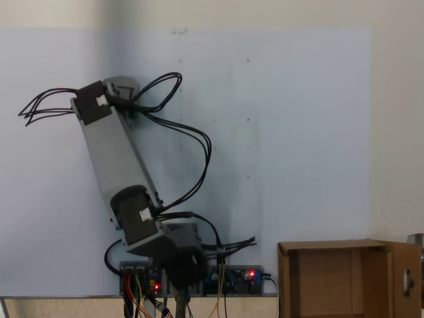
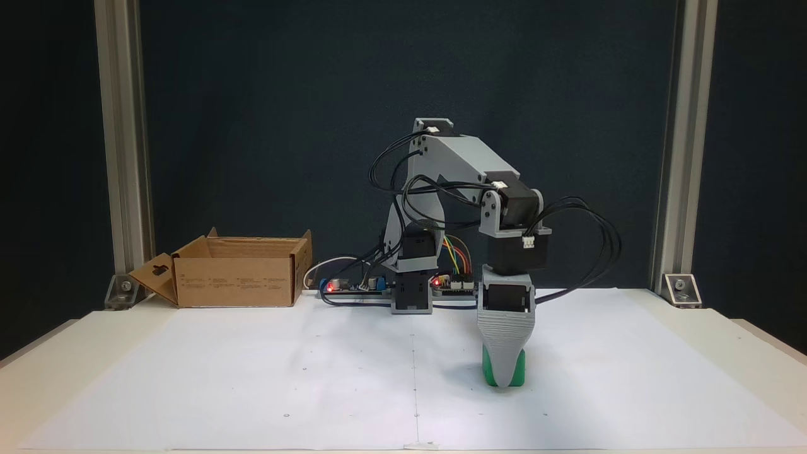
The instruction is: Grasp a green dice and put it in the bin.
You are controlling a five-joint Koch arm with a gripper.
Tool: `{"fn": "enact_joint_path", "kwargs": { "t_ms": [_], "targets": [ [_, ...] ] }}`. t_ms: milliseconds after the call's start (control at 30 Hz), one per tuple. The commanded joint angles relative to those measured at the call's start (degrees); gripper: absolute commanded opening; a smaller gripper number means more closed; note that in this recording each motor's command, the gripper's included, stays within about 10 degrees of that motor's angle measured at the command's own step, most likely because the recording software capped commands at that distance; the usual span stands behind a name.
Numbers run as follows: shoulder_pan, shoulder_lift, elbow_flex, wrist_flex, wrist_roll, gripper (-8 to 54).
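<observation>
The green dice (image 2: 519,368) rests on the white paper right of centre, and a sliver of green (image 1: 134,116) peeks out beside the wrist from above. My gripper (image 2: 503,378) points straight down onto it. One grey jaw stands in front of the cube with green showing on either side, and the other jaw is hidden behind. The same gripper (image 1: 129,106) reaches toward the upper left in a fixed view. The bin (image 2: 236,280), a brown cardboard box with open flaps, stands at the back left, far from the arm; from above the bin (image 1: 286,278) sits at the lower right.
Circuit boards with red lights (image 2: 353,285) and loose black cables (image 2: 586,252) surround the arm's base (image 2: 413,296). Aluminium posts (image 2: 126,157) (image 2: 678,157) rise at both back corners. White paper (image 2: 252,378) covers the table between dice and box.
</observation>
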Motion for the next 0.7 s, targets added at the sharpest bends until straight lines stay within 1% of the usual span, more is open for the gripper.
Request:
{"fn": "enact_joint_path", "kwargs": {
  "t_ms": [0, 133, 233, 267, 467, 667],
  "targets": [
    [-0.35, 0.53, -1.58, -0.35, 3.52, 31.6],
    [-0.26, 0.53, -0.79, -0.26, 3.43, 23.6],
    [0.09, 0.53, -0.18, -0.26, 3.43, 12.8],
    [0.18, 0.53, -0.18, -0.18, 3.43, 11.8],
    [0.44, 1.49, 0.35, 0.53, 3.52, 11.8],
    [3.52, 14.41, 0.09, 3.16, 2.99, 11.8]
  ]
}}
